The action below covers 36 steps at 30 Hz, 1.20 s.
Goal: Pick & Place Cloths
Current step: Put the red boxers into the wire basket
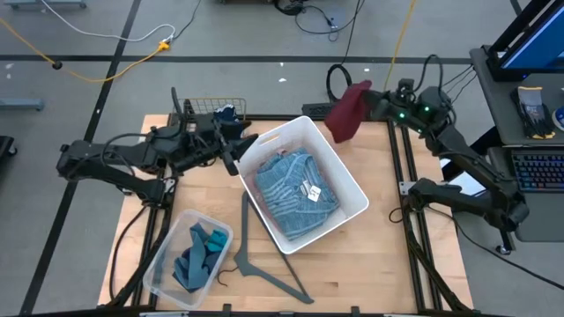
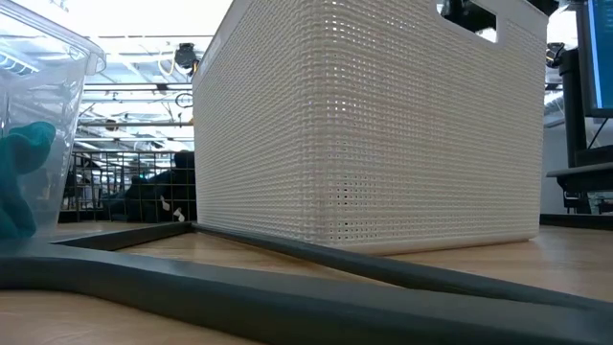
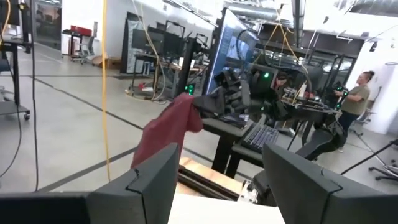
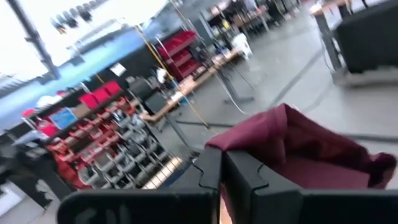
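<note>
Right gripper (image 1: 368, 99) clamps maroon cloth (image 1: 347, 112) beside white basket (image 1: 352, 180)

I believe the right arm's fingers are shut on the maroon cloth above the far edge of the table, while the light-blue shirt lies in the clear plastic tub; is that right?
Not quite: the light-blue shirt lies in the white basket, as the high view shows. The clear plastic tub holds the teal cloth. The rest holds: the right gripper has its fingers shut on the maroon cloth.

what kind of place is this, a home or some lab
Most likely a robotics lab or workshop, not a home: a bare concrete floor with cables, a monitor and keyboard beside the table, and storage racks with red bins behind.
</note>
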### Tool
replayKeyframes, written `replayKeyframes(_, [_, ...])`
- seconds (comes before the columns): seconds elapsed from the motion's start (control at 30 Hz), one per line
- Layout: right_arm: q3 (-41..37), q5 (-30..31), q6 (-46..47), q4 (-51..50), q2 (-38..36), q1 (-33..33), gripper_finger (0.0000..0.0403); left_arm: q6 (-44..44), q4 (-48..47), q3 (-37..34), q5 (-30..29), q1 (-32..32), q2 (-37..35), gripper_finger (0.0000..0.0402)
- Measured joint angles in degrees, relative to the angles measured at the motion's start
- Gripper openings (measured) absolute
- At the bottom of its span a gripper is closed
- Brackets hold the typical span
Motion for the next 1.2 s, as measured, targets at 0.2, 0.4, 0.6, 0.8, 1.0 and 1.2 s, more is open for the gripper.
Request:
replayKeyframes(0.2, [6.3,0.0,-2.6,0.6,0.8,1.9,0.0000,1.7,5.0,0.0,0.9,2.1,2.0,0.0237])
replayKeyframes(0.4, [15.5,-0.9,-6.9,0.6,3.3,3.7,0.0000,3.6,11.7,0.0,4.4,4.6,4.6,0.0237])
replayKeyframes(0.6, [25.6,-4.3,-9.8,0.6,8.2,5.4,0.0000,6.8,20.2,0.0,10.0,6.5,7.5,0.0237])
replayKeyframes(0.8, [33.4,-7.5,-10.5,0.6,14.2,7.9,0.0000,7.1,21.9,3.0,15.8,8.1,11.1,0.0253])
replayKeyframes(1.0, [37.9,-9.3,-10.4,0.6,19.3,11.1,0.0000,8.1,16.8,10.7,17.8,9.0,16.4,0.0296])
replayKeyframes(1.2, [42.0,-10.9,-10.7,0.9,22.6,14.2,0.0000,9.5,4.8,21.4,17.7,10.5,22.5,0.0333])
